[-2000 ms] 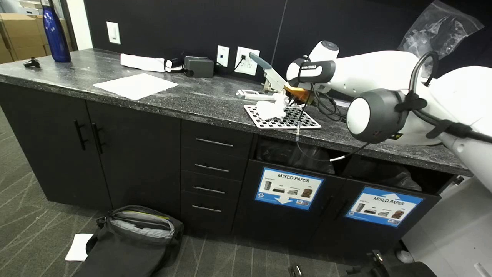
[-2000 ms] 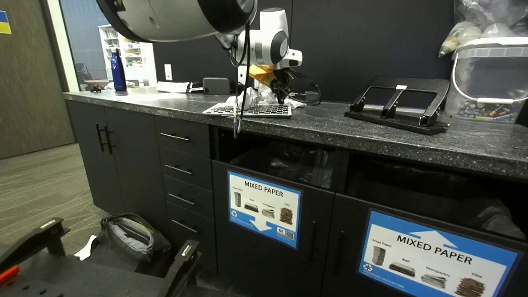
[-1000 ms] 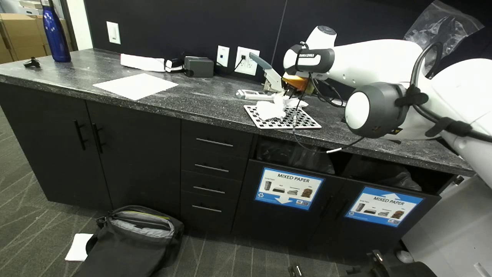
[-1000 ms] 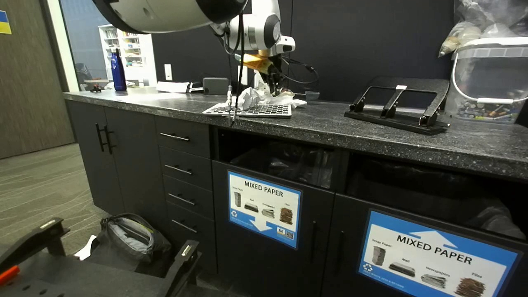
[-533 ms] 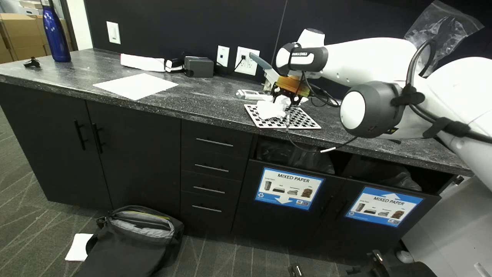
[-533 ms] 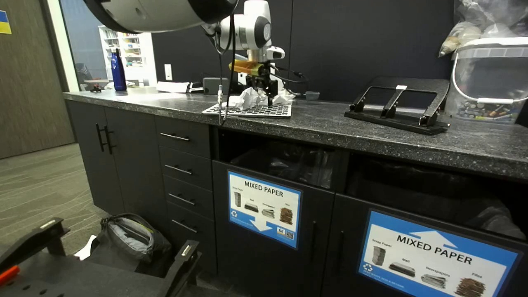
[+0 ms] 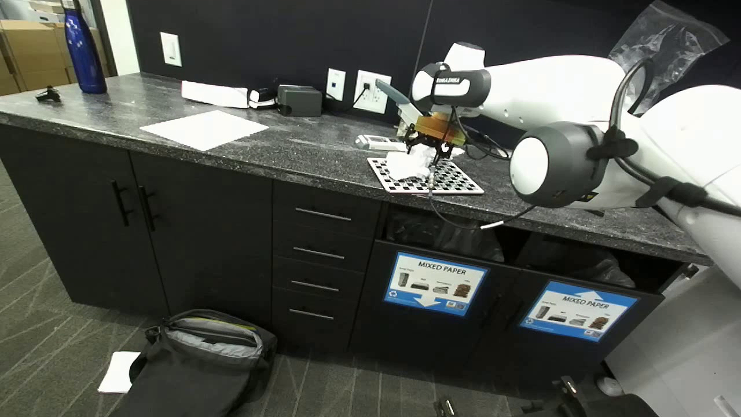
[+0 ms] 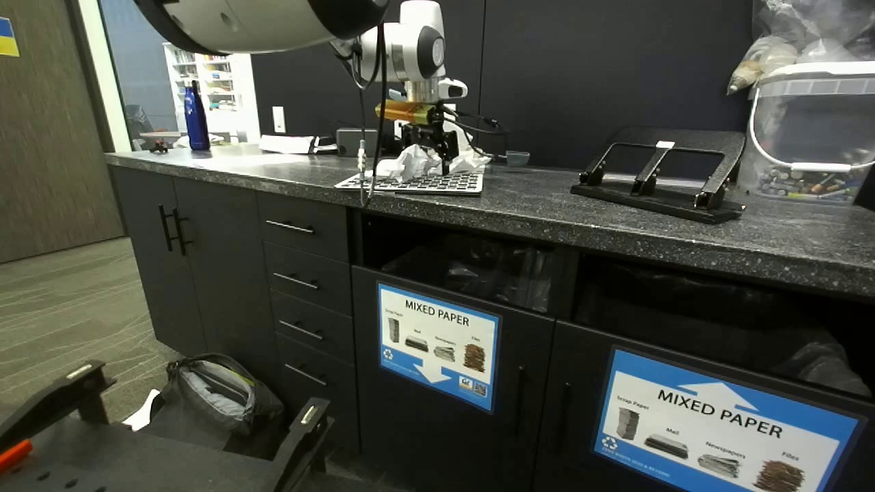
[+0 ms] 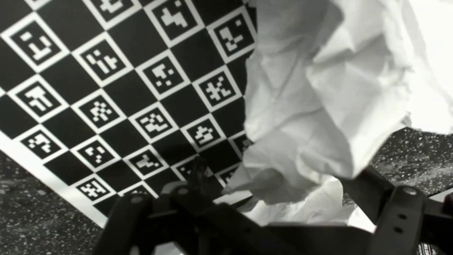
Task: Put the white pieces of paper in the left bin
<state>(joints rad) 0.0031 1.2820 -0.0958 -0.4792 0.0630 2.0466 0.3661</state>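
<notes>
we start at the gripper, which hangs low over the black-and-white patterned board with its jaws well apart; in the wrist view a crumpled white paper stands in the gap and in front of it, and we see nothing clamped. that paper rests on the board, and whether a fingertip touches it we cannot tell. just beyond it, more of the same shows as a crumpled white scrap, though we cannot say for certain how many pieces lie there. we judge that we are lining up a grasp, with the carrying and the drop not yet done for these pieces. below the edge of the counter, the left bin waits with a plastic liner showing over its front, beside its near twin, the right bin. the liner is too dark and deep for us to say whether any paper is in it, so what is done we cannot count; what is left is at least all the crumpled paper up on the board. farther along the counter lies a flat white sheet, which we take to be outside the job.
</notes>
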